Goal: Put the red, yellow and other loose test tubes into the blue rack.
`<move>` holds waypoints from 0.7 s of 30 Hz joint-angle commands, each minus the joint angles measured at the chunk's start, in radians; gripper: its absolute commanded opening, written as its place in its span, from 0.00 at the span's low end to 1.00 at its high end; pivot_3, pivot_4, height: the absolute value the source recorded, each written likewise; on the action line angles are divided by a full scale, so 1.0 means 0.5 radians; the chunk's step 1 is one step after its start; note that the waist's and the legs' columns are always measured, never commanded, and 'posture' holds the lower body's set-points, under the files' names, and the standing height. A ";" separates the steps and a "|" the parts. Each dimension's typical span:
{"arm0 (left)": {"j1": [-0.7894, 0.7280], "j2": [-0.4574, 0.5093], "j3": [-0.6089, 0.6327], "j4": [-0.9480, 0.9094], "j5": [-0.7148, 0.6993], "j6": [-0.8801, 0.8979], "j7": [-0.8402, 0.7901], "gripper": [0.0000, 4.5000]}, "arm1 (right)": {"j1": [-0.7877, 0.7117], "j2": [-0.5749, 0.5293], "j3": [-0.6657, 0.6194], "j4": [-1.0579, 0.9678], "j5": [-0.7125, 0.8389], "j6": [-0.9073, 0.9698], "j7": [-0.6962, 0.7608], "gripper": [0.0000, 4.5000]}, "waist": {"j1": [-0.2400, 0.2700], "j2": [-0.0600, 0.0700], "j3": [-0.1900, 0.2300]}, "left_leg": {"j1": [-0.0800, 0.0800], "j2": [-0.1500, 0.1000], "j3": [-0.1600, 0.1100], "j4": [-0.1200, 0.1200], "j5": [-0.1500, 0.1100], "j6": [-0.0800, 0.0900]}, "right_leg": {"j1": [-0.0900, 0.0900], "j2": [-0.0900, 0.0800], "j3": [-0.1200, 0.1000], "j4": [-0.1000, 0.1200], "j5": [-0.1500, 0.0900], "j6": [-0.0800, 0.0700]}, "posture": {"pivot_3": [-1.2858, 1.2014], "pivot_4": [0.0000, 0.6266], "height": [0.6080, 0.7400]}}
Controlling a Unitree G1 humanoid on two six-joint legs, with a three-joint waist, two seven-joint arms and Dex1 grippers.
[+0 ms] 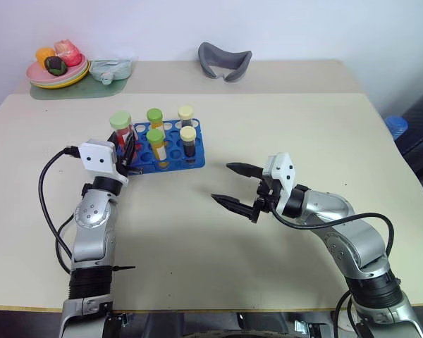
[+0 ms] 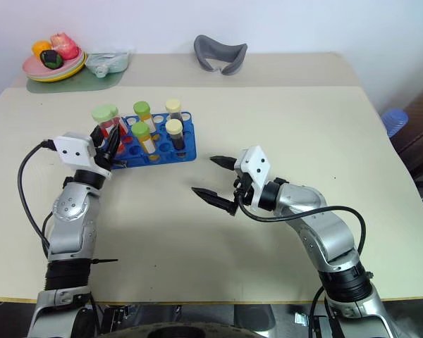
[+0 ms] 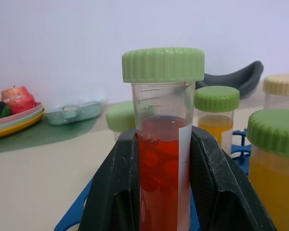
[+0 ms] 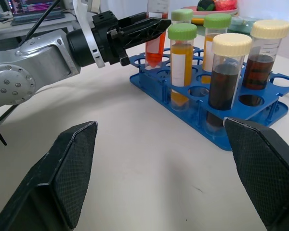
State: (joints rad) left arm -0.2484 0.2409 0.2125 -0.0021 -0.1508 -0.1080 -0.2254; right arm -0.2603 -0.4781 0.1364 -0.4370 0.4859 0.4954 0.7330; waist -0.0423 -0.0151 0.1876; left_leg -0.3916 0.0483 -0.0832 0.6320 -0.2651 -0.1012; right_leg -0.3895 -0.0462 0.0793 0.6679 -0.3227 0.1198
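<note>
The blue rack (image 1: 170, 149) stands left of the table's middle. It holds two green-capped tubes of yellow liquid (image 1: 157, 146) and two cream-capped tubes of dark liquid (image 1: 189, 141). My left gripper (image 1: 127, 149) is shut on a red tube (image 3: 161, 149) with a green cap (image 1: 120, 120), held upright at the rack's left end. Its lower end is down among the rack's holes (image 4: 154, 62); I cannot tell whether it is seated. To the right of the rack, above bare table, my right gripper (image 1: 221, 182) is open and holds nothing.
At the back left a plate of toy fruit (image 1: 56, 70) sits on a green mat beside a clear container (image 1: 111, 69). A grey curved object (image 1: 224, 62) lies at the back centre. A black cable (image 1: 46, 204) loops beside my left arm.
</note>
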 commanded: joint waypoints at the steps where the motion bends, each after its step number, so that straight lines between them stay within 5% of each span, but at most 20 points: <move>1: -0.002 -0.005 0.007 -0.028 -0.009 -0.053 0.016 0.19 | -0.001 0.008 -0.018 -0.094 0.017 -0.018 -0.003 0.96 | 0.001 0.000 0.000 | 0.000 0.000 0.000 0.000 0.000 0.000 | 0.000 0.000 0.000 0.000 0.000 0.000 | 0.52 0.24 1.00; 3: 0.019 -0.015 0.007 -0.038 -0.024 -0.044 0.017 0.19 | -0.001 0.010 -0.016 -0.093 0.018 -0.021 -0.002 0.96 | 0.000 0.000 0.000 | 0.000 0.000 0.000 0.000 0.000 0.000 | 0.000 0.000 0.000 0.000 0.000 0.000 | 0.52 0.24 1.00; 10: 0.112 -0.002 0.064 -0.187 -0.146 0.087 0.017 0.95 | -0.004 0.000 -0.028 -0.088 0.031 -0.025 0.022 0.96 | -0.002 0.000 0.000 | 0.000 0.000 0.000 0.000 0.000 0.000 | 0.000 0.000 0.000 0.000 0.000 0.000 | 0.52 0.24 1.00; 14: 0.241 0.077 0.119 -0.410 -0.263 0.246 -0.031 0.95 | -0.011 -0.046 -0.069 -0.069 0.044 -0.027 0.070 0.96 | -0.003 0.000 0.000 | 0.000 0.000 0.000 -0.001 0.000 0.000 | 0.000 0.000 0.000 0.000 0.000 0.000 | 0.52 0.24 1.00; 21: 0.783 0.548 0.578 -0.830 -0.654 0.710 -0.340 0.95 | 0.024 -0.304 -0.339 0.096 0.053 -0.037 0.196 0.96 | -0.002 0.001 0.000 | 0.001 0.001 0.000 -0.002 0.000 0.000 | 0.000 0.000 0.000 -0.001 0.000 0.000 | 0.52 0.24 1.00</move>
State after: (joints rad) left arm 0.0978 0.4757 0.4372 -0.3639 -0.4305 0.2034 -0.3427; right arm -0.2529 -0.6121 0.0188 -0.3992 0.4968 0.4941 0.8136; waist -0.0432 -0.0148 0.1878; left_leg -0.3912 0.0488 -0.0831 0.6313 -0.2652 -0.1009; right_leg -0.3891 -0.0460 0.0794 0.6673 -0.3229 0.1195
